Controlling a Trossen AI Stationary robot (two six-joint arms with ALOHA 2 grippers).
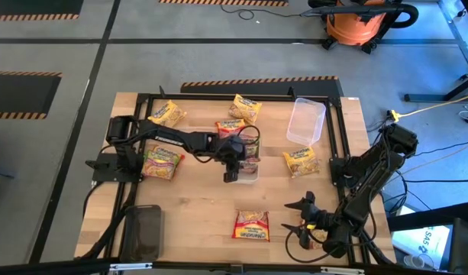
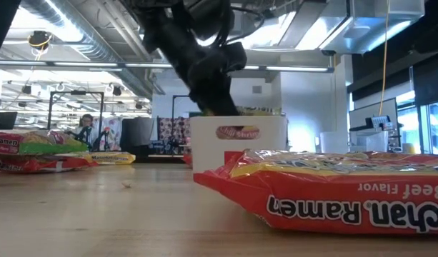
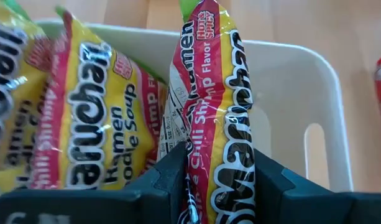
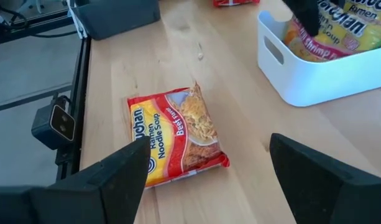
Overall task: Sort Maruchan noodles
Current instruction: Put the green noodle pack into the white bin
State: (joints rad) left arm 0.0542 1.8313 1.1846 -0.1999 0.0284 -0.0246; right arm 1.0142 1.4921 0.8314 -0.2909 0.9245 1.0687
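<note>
Gripping a chili-shrimp Maruchan packet (image 3: 215, 118) on edge, my left gripper (image 1: 232, 169) sits over the white bin (image 4: 321, 78) near the middle of the table (image 1: 195, 221). Its fingers (image 3: 159, 180) are narrowed on the wrapper's lower end, and the packet stands upright inside the bin. Beside the held packet, a second yellow-and-red shrimp packet (image 3: 91, 106) leans in the same bin, touching or nearly touching it.

My right gripper (image 1: 301, 221) hangs at the table's near right corner, well apart from the bin, fingers spread wide with nothing between them. Just ahead of it a red beef-flavor packet (image 4: 174, 137) lies flat on the wood.

Beyond the left gripper, toward the far edge, lie two yellow packets (image 1: 169, 114) (image 1: 246, 108), with a red-topped one (image 1: 230, 127) close behind the wrist. A green-edged packet (image 1: 162, 163) lies under the left arm's reach, back toward its base. Another yellow packet (image 1: 301, 161) rests between the bin and the right arm, just below a clear tray (image 1: 306, 121). A dark tray (image 1: 143, 231) sits at the near left corner.
</note>
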